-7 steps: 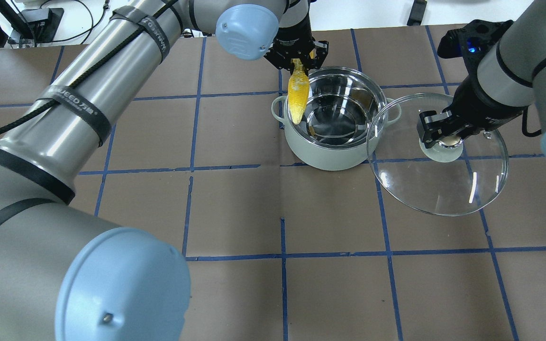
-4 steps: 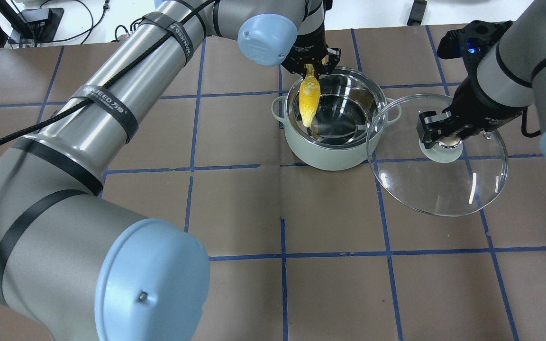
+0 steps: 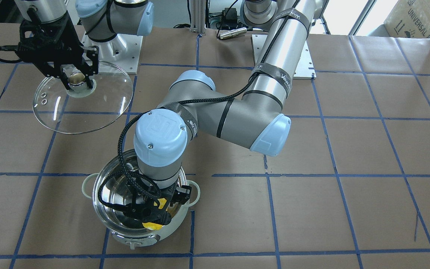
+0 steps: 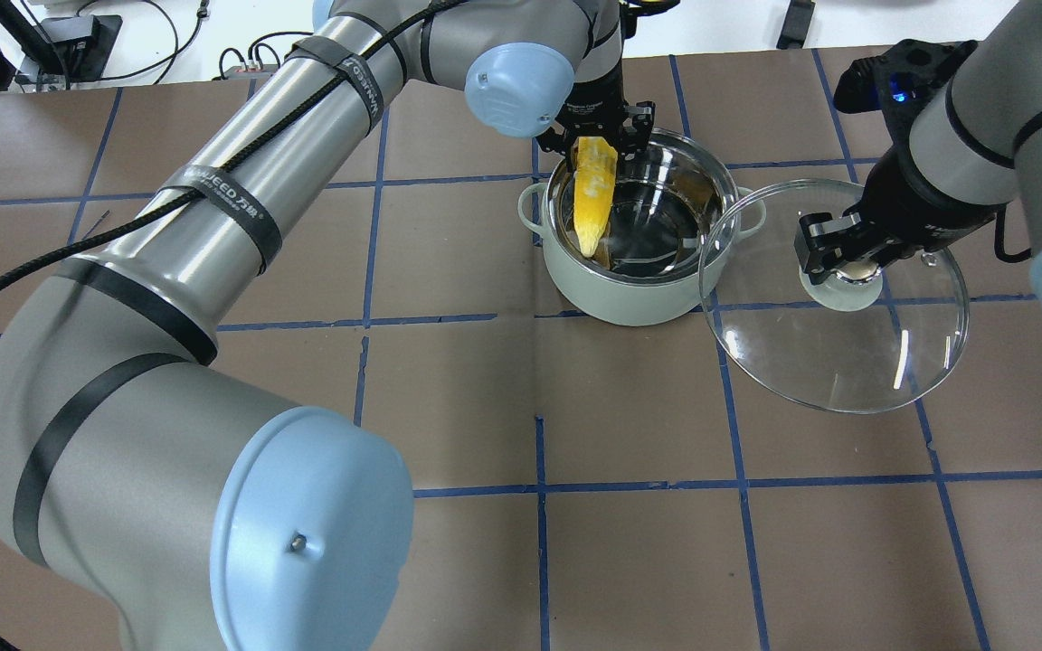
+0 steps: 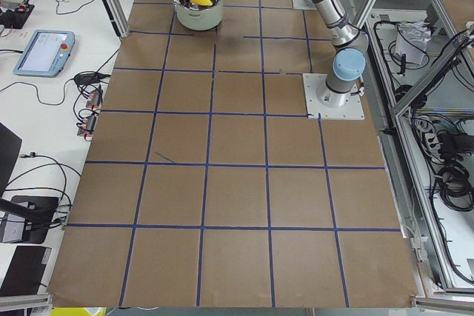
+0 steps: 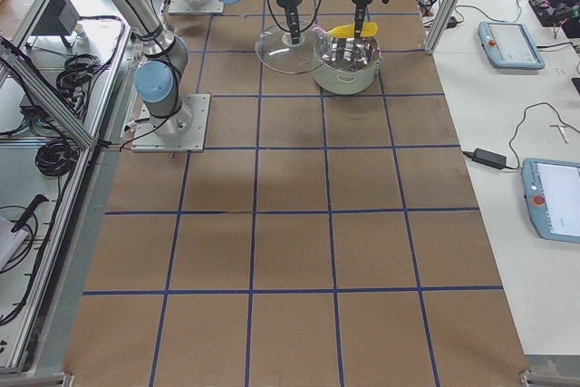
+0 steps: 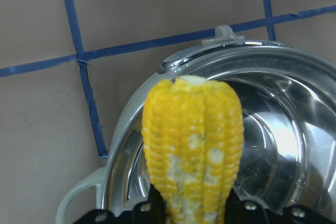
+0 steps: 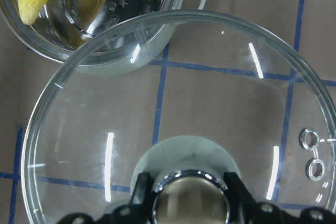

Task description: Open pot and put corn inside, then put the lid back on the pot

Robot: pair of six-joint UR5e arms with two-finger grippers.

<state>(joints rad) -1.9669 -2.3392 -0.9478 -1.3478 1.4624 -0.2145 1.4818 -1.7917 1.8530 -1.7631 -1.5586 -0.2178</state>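
The pale mint pot (image 4: 616,294) stands open on the table, its steel inside bare; it also shows in the front view (image 3: 170,228). My left gripper (image 4: 600,145) is opening around the thick end of the yellow corn (image 4: 592,201). The corn hangs tip down over the left part of the pot's mouth, as the left wrist view (image 7: 191,145) shows. My right gripper (image 4: 842,262) is shut on the knob of the clear glass lid (image 4: 847,353). It holds the lid in the air to the right of the pot. The lid also shows in the right wrist view (image 8: 210,103).
The table is covered in brown paper (image 4: 449,398) with a blue tape grid. My left arm (image 4: 213,208) stretches across the left half of the table to the pot. The arm bases (image 3: 289,56) stand on plates at the robot's side.
My left gripper has carried the corn to the right, from over the pot's left rim to over its mouth, and lowered it. The right gripper and lid have not moved.
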